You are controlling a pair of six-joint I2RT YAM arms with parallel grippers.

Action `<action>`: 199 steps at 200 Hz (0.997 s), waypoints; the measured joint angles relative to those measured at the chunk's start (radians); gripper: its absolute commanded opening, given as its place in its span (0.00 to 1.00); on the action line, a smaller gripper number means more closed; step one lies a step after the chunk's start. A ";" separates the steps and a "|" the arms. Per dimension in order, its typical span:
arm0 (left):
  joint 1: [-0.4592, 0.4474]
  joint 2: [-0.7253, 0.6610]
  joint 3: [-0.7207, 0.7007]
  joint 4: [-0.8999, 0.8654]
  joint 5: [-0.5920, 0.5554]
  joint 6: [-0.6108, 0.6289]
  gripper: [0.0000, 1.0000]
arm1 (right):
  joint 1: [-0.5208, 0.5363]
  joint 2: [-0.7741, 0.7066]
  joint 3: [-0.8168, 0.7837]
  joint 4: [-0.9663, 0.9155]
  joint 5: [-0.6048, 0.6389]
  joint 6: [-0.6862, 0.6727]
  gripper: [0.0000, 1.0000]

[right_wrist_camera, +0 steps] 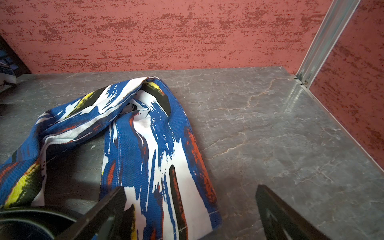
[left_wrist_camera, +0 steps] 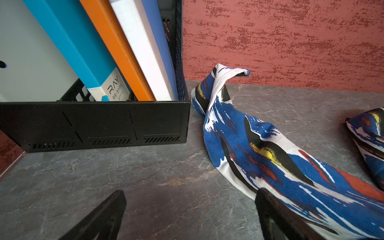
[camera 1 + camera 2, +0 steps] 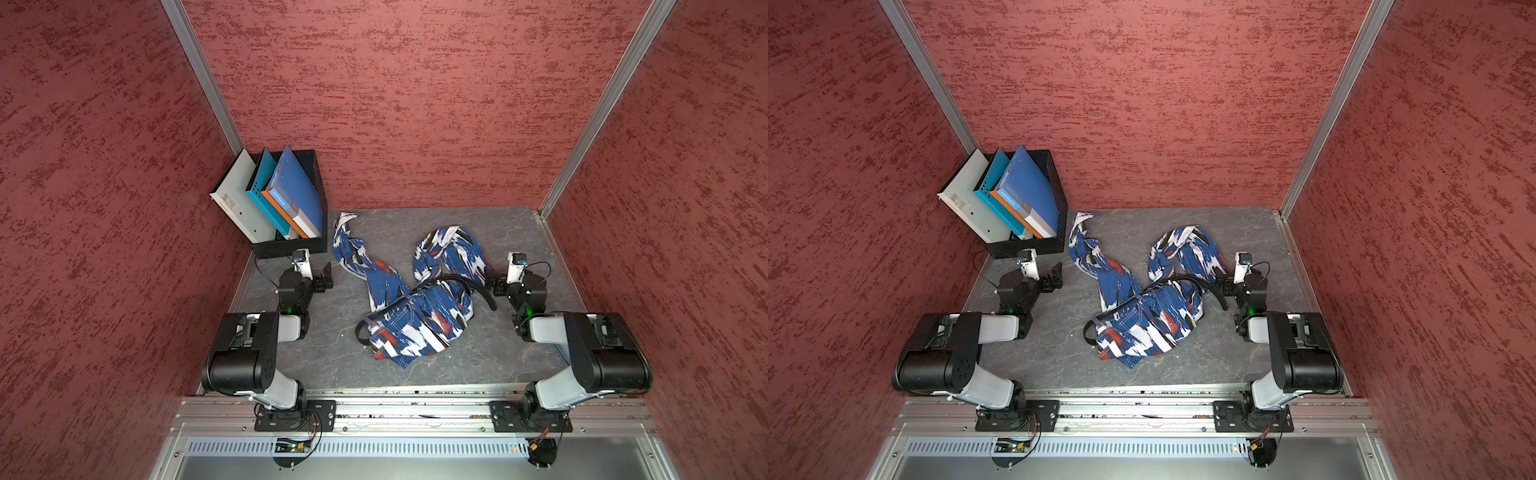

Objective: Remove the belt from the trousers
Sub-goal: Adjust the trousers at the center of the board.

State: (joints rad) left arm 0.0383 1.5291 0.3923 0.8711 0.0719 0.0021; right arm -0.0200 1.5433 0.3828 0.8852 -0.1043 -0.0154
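Now our left gripper and right gripper both gape empty. The belt, threaded through the crumpled trousers lying between them, looks light, limp and slick; we judge its free tail, curling out beside the right gripper, the best place to pinch.

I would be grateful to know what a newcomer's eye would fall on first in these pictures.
The crumpled trousers in a loud blue, white and red print lie in the middle of the grey table. A black belt runs along their waist and curls out toward the right arm. In the far corner by the left arm, a black crate holds leaning folders.
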 measured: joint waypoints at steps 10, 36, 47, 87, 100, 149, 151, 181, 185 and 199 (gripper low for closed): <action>0.000 0.000 0.000 0.000 0.001 0.000 1.00 | 0.002 -0.001 0.000 -0.001 0.002 0.000 0.99; 0.010 -0.011 0.002 -0.024 0.013 -0.002 1.00 | 0.014 -0.151 0.016 -0.201 0.006 0.001 0.99; 0.006 -0.070 0.026 -0.153 0.003 0.001 0.99 | 0.017 -0.282 0.080 -0.384 -0.015 0.011 0.99; -0.056 -0.303 0.362 -0.636 0.059 -0.023 1.00 | 0.039 -0.475 0.420 -0.721 -0.242 0.089 0.99; -0.063 -0.350 0.445 -0.702 0.147 -0.076 1.00 | 0.099 -0.454 0.478 -0.781 -0.348 0.026 0.99; -0.150 -0.341 0.438 -0.806 0.430 -0.224 1.00 | 0.333 -0.242 0.549 -1.134 -0.550 -0.468 0.99; -0.156 -0.338 0.433 -0.809 0.436 -0.228 1.00 | 0.340 -0.233 0.554 -1.147 -0.550 -0.488 0.99; -0.220 -0.335 0.375 -0.838 0.485 -0.279 1.00 | 0.404 -0.164 0.592 -1.267 -0.522 -0.707 0.98; -0.225 -0.335 0.371 -0.842 0.489 -0.285 1.00 | 0.409 -0.158 0.594 -1.273 -0.519 -0.727 0.99; -0.242 -0.335 0.360 -0.848 0.499 -0.303 1.00 | 0.420 -0.141 0.594 -1.286 -0.504 -0.785 0.99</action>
State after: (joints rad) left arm -0.2035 1.1942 0.7521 0.0235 0.5705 -0.3004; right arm 0.4004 1.4025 0.9771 -0.4007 -0.6083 -0.8001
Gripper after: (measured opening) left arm 0.996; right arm 0.986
